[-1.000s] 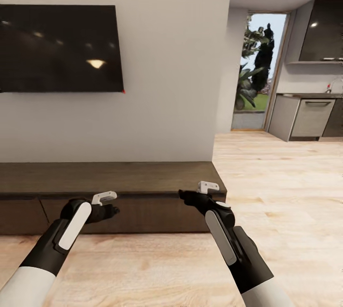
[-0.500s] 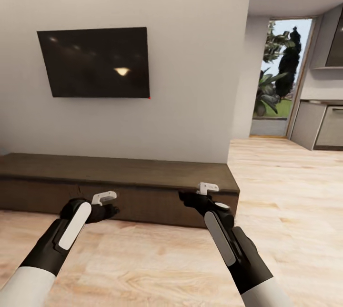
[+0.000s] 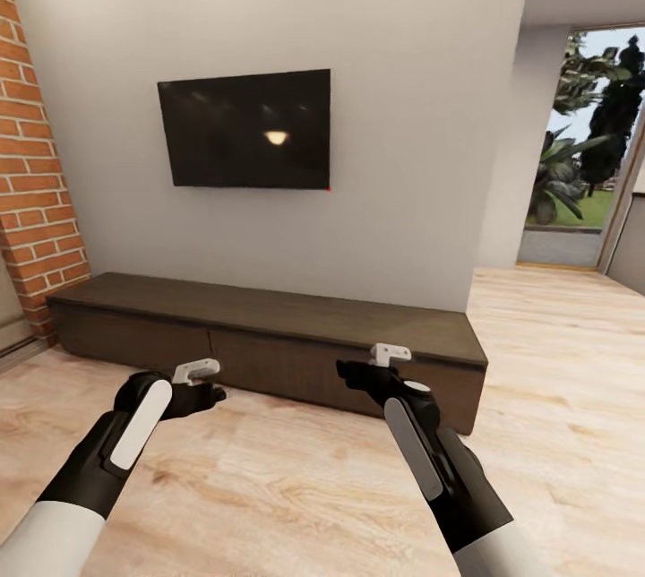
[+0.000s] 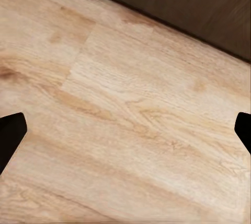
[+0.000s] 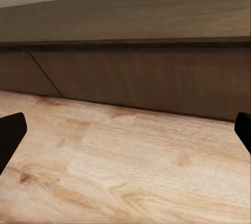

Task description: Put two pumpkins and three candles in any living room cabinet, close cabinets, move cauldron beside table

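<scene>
The cabinet (image 3: 269,340) sits ahead of both claws, a long low dark-brown unit against the grey wall, with its handle-less fronts flush and shut as far as the head view lets me judge. A seam between two fronts runs just beyond the left claw (image 3: 208,384). Nothing rests on its top. The pumpkins, candles, cauldron and coffee table are not among what the cameras take in here, so I judge the robot is travelling or turning to find them.

The left claw hangs released and empty over the wooden floor (image 3: 269,487); in its wrist view the two dark fingertips (image 4: 11,130) stand far apart at the edges, with floorboards between them and the cabinet's base beyond. The right claw (image 3: 358,373) is likewise spread wide and holds nothing, its fingertips (image 5: 10,130) framing the cabinet front (image 5: 157,78) straight ahead, near its right end.

The risks from here, as I judge them:

- Both arms reach forward at cabinet height, so rolling closer could drive a claw into the front panels.
- With no handles, a front may be hard to catch, and the tips could slip off the edge.
- The brick wall (image 3: 36,165) beyond the left claw limits room to swing that way.
- The television (image 3: 246,129) hangs above the cabinet; a raised arm could strike it.
</scene>
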